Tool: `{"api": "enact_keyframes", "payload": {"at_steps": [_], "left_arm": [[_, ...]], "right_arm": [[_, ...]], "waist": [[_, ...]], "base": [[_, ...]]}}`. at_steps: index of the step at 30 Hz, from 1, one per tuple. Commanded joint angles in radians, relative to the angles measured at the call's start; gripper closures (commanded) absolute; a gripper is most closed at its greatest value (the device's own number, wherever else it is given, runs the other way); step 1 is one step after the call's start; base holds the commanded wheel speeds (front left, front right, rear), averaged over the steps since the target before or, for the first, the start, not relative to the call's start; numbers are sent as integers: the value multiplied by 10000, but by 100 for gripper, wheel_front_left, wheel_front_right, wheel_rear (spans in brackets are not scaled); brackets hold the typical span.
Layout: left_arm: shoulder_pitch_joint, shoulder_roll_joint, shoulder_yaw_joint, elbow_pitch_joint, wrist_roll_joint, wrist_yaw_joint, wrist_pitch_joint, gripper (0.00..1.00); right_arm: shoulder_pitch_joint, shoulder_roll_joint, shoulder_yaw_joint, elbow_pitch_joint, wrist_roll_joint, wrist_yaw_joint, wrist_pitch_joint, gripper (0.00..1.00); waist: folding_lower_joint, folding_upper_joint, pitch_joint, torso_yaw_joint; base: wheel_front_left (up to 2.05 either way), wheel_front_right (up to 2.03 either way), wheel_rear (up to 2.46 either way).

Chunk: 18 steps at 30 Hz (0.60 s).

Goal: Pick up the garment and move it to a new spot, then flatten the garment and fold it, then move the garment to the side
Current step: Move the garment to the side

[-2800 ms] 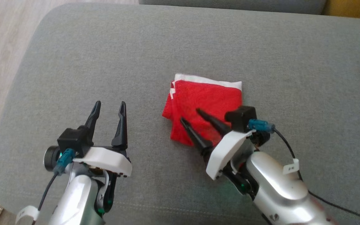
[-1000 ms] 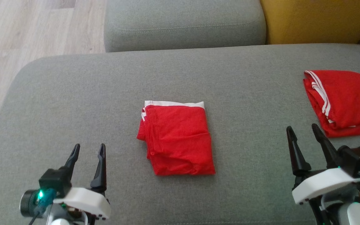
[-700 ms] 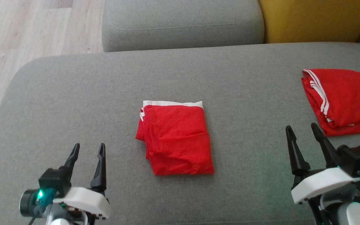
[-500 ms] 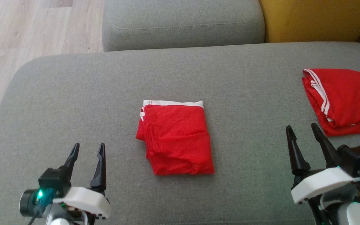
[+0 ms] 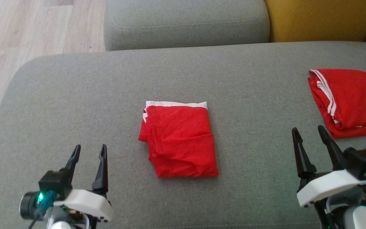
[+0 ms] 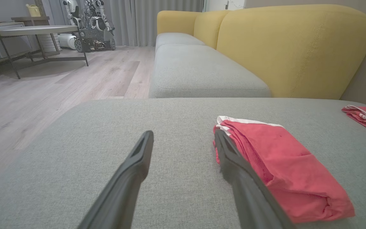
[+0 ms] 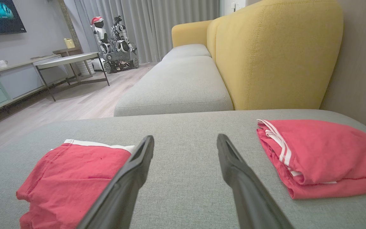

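The garment (image 5: 178,140) lies folded at the middle of the cushion (image 5: 106,89), with the left gripper (image 5: 90,146) and right gripper (image 5: 307,128) wide open and empty out to either side of it; what seems to remain is grasping it and moving it aside.

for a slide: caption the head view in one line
Left gripper and right gripper open, flanking a folded red garment on a grey sofa seat; striped red garment at right.

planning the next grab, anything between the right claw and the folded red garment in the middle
Nothing visible. Bare grey cushion separates the right claw from the folded garment; the second red garment lies on the claw's other side.
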Motion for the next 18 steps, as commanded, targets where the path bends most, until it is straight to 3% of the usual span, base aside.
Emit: {"api": "enact_keyframes", "payload": {"at_steps": [1,8,18], "left_arm": [[-679,233,300,-351,-20,78,-94,0],[-1456,121,85,-395,72,-81,-253,0],[-2763,-347,-207,59,166,-332,-691,0]], "right_arm": [[-348,-78,200,-370,-113,-9,6,0],[-1035,-148,470,127,-77,-9,-220,0],[-2833,-318,2064,2802,518,-9,-574,0]], "waist": [[0,-1,89,81],[0,-1,964,684],[0,-1,2324,1556]], "base": [[0,0,0],[0,0,0],[0,0,0]]}}
